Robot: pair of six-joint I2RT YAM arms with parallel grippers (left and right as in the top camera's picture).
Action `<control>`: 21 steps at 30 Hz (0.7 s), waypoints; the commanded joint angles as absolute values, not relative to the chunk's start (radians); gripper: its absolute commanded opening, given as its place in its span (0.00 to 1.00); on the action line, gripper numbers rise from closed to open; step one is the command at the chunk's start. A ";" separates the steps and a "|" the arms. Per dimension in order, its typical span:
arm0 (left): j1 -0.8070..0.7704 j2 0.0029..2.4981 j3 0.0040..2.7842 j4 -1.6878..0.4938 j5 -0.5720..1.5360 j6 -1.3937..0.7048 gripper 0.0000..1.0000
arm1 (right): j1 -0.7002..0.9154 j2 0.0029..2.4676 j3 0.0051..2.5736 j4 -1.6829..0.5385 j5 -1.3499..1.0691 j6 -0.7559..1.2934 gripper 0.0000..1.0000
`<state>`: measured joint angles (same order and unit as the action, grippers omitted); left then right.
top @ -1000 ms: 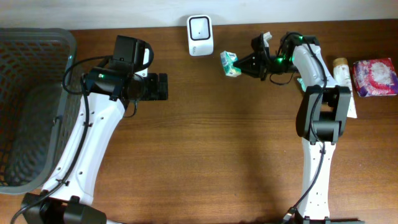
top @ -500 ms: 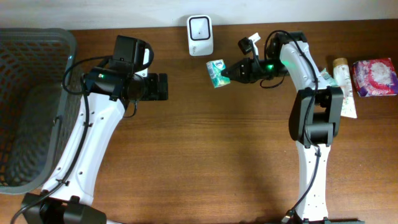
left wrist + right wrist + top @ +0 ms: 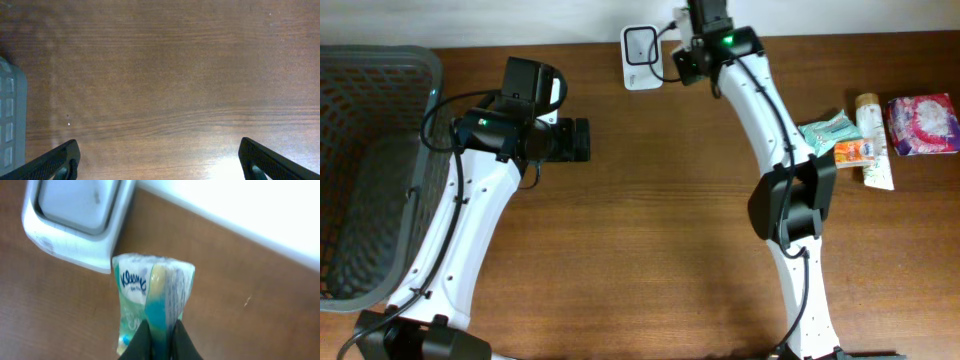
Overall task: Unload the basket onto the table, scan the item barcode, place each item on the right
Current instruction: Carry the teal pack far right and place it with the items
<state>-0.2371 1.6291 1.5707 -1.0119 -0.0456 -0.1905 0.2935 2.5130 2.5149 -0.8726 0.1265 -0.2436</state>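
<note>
Right arm [image 3: 761,106]: swung since a second ago from mid-table to the back edge, carrying its load to the scanner.
White boxy barcode scanner [image 3: 75,220]: by the wall, dark window up.
Left gripper [image 3: 160,165]: jaws wide apart, empty, over brown wooden table [image 3: 160,75].
Right gripper [image 3: 160,339]: pinched tight on the pack's lower end.
Green-and-white plastic Kleenex tissue pack [image 3: 150,292]: edge-on, just beside the scanner's corner.
Doing it well: shift it over the window and turn its barcode face, unseen here, flat toward the glass.

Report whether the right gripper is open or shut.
Shut on the tissue pack: in the wrist view, the right gripper pinches the pack's lower end between both fingers.
</note>
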 commanded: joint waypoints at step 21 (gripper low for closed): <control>-0.237 1.627 1.572 -1.012 -0.049 -0.185 0.99 | -0.149 2.397 2.551 -1.449 0.482 0.096 0.04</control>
